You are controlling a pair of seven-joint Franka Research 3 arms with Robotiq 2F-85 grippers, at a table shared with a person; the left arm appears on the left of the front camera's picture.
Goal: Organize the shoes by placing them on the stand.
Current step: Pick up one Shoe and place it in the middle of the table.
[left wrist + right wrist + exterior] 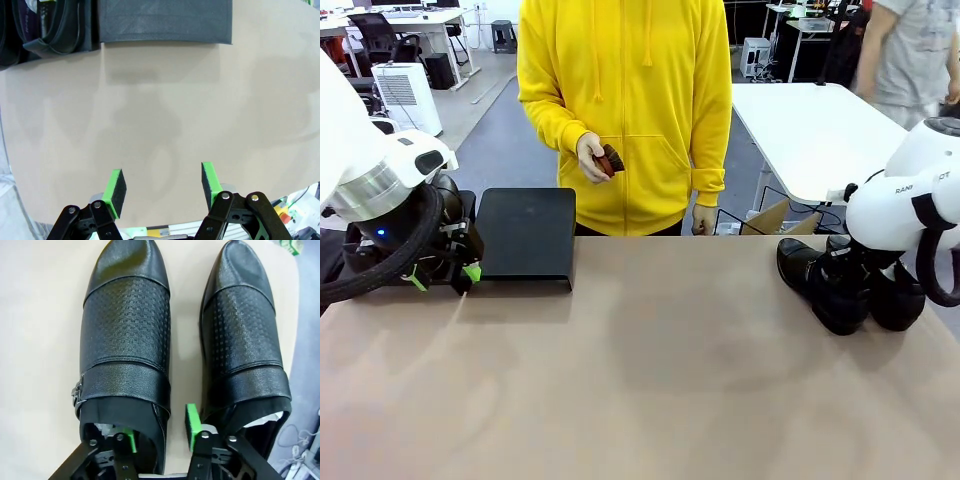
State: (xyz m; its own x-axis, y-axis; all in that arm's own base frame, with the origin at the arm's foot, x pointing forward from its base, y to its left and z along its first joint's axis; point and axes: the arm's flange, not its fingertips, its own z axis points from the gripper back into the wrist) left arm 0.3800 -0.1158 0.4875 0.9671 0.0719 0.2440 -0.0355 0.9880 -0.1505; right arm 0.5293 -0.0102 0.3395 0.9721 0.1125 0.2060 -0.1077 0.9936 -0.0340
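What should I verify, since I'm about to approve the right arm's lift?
1. Right gripper straddles the buckled shoe's side wall: ok.
2. Pads shut on that wall: not ok, gaps show.
3. Neighbouring shoe apart from it: ok.
4. Stand has a bare section: ok.
5. Left gripper open, holding nothing: ok.

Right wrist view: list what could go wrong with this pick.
1. The right end effector straddles only one side wall of the glossy black buckled leather shoe; lifted, it may tilt or slip.
2. Its outer finger sits in the narrow gap and may nudge the neighbouring black embossed leather shoe.
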